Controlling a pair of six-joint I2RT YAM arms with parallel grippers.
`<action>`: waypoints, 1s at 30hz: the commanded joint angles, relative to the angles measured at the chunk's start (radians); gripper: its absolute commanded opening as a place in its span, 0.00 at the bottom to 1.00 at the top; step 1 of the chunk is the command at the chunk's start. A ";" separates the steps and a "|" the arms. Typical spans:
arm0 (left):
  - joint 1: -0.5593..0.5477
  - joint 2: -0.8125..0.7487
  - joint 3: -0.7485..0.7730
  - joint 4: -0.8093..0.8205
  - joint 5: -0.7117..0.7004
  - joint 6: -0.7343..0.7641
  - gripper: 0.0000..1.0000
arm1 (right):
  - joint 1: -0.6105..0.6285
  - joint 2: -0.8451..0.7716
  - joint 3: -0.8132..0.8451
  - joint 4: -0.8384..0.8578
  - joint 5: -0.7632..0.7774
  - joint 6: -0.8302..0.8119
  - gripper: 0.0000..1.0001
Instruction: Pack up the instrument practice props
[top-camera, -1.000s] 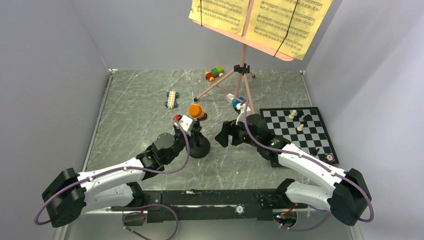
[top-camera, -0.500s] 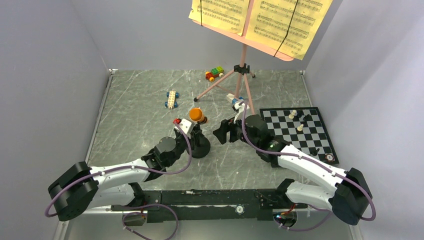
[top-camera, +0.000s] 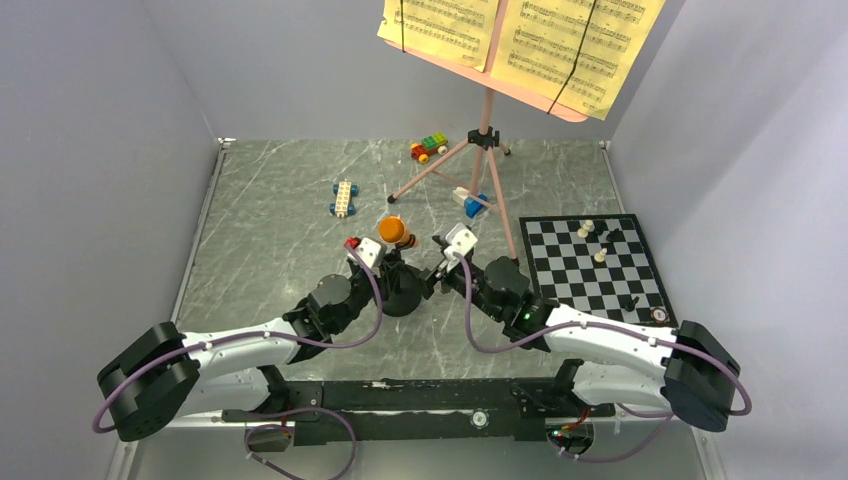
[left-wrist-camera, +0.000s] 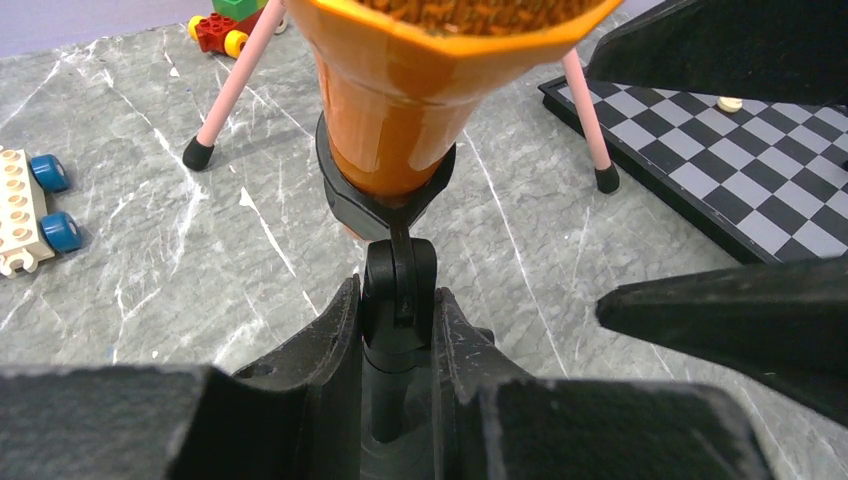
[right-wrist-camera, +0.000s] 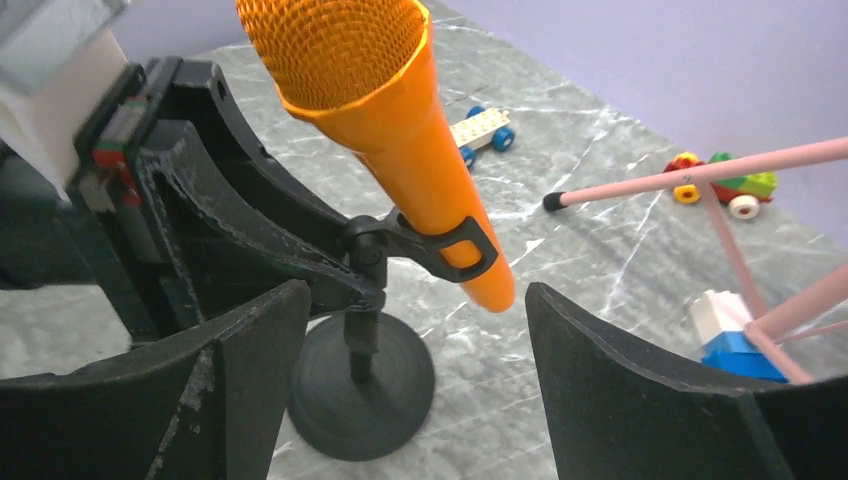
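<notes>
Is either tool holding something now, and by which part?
The left tool grips the black mic stand by its post, just under the clip joint. The right tool is open and holds nothing.

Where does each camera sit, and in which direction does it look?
Top external: above and behind the bases, looking down on the table; the left arm and right arm show whole, with left claw and right claw close together mid-table.
Left wrist: on the left arm, looking forward along its fingers, shut on the mic stand.
Right wrist: on the right arm, looking between its open fingers toward the left claw.
Shared: both wrist views show the orange microphone in its clip and the legs of the pink music stand.
</notes>
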 joint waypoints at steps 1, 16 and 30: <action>-0.005 0.015 -0.028 -0.238 0.073 -0.085 0.00 | 0.015 0.046 -0.066 0.327 0.058 -0.191 0.84; -0.005 -0.011 -0.030 -0.343 0.118 -0.084 0.00 | 0.014 0.189 -0.001 0.489 0.001 -0.254 0.84; -0.005 -0.017 -0.019 -0.347 0.147 -0.065 0.00 | -0.008 0.314 0.075 0.526 -0.035 -0.349 0.79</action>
